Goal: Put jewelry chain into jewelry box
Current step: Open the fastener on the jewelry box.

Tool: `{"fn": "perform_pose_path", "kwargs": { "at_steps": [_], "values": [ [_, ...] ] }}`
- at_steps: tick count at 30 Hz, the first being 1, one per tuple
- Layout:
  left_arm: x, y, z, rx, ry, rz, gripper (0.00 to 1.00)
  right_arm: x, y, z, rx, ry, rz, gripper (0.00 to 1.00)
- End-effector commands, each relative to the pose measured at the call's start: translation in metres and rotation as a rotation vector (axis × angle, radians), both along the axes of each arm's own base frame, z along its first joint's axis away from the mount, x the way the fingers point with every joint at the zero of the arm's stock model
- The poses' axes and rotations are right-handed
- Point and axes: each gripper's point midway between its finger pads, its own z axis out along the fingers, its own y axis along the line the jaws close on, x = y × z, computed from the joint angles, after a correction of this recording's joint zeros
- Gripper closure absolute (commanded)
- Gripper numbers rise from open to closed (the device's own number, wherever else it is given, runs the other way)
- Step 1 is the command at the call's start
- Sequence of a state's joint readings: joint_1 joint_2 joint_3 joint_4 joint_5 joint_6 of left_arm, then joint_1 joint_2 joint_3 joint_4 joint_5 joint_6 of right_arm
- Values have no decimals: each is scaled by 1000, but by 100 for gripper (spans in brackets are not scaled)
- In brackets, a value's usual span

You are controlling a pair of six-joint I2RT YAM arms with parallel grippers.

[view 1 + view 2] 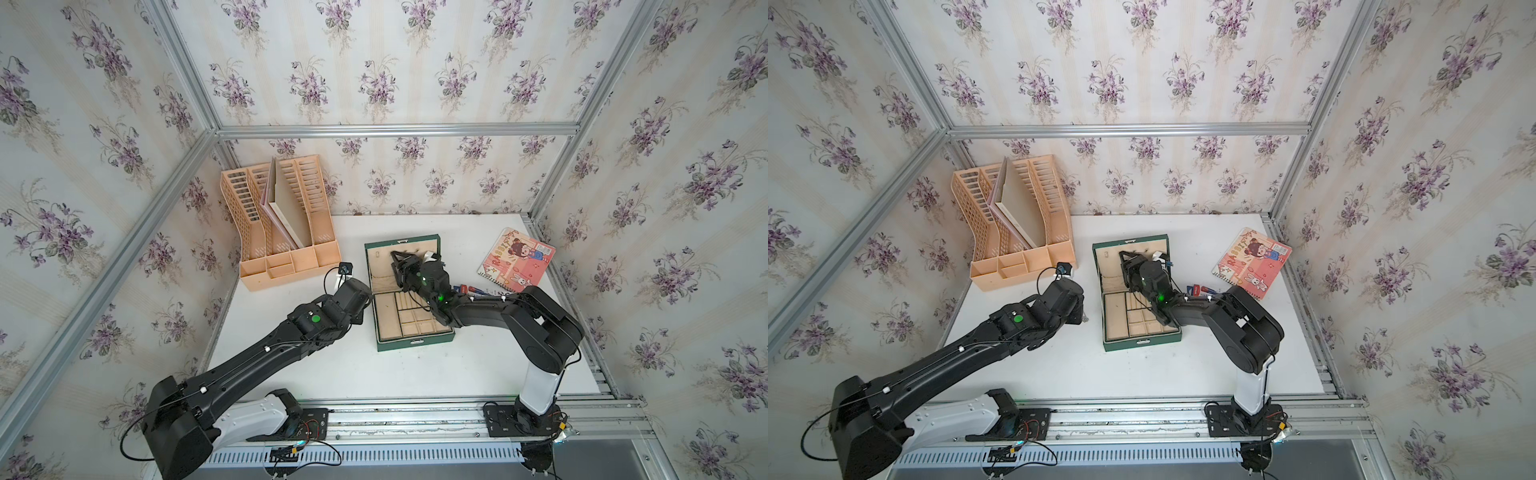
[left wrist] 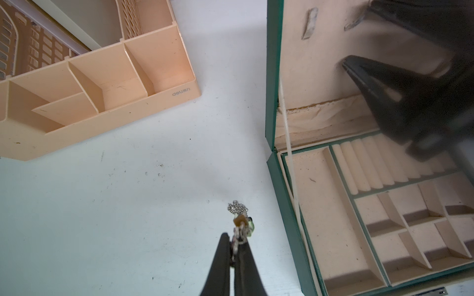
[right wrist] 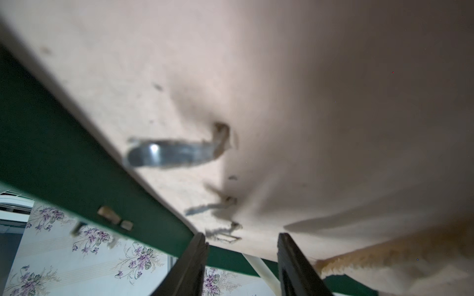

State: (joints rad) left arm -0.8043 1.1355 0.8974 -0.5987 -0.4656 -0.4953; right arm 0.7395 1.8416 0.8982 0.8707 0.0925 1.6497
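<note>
Your white table (image 1: 415, 374) carries a peach slotted plastic file organizer (image 1: 286, 266) at its far left corner. The dark green hinged jewelry box (image 1: 415, 343) sits mid-table with its beige-lined lid standing open. Its long undivided compartment (image 2: 323, 205) runs just inside the wall that faces the table's left edge.

The right arm's fingers (image 3: 288, 256) are parted and grasp nothing. They sit close to the lid's lining, and I cannot tell whether they touch it.

The left arm's fingers (image 2: 229, 243) are clenched on the thin silvery jewelry chain (image 2: 239, 217). It hangs bunched beyond their tips over bare table, just beside that same wall.

The left arm is therefore your carrier. From the chain, the box lies toward the table's right edge, so clear the rim first.
</note>
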Motion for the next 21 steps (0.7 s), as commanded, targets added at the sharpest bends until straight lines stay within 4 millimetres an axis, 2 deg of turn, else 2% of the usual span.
{"fn": "perform_pose_path", "kwargs": {
  "at_steps": [1,6,21],
  "values": [
    [-1,1,1,-6,-2,2,100,3,-2,13,29,-37,-24,46],
    [-1,0,1,-9,0,0,100,4,-2,12,11,-17,-30,47],
    [-3,1,0,-22,5,1,100,3,3,-13,-12,70,0,59]
  ]
}}
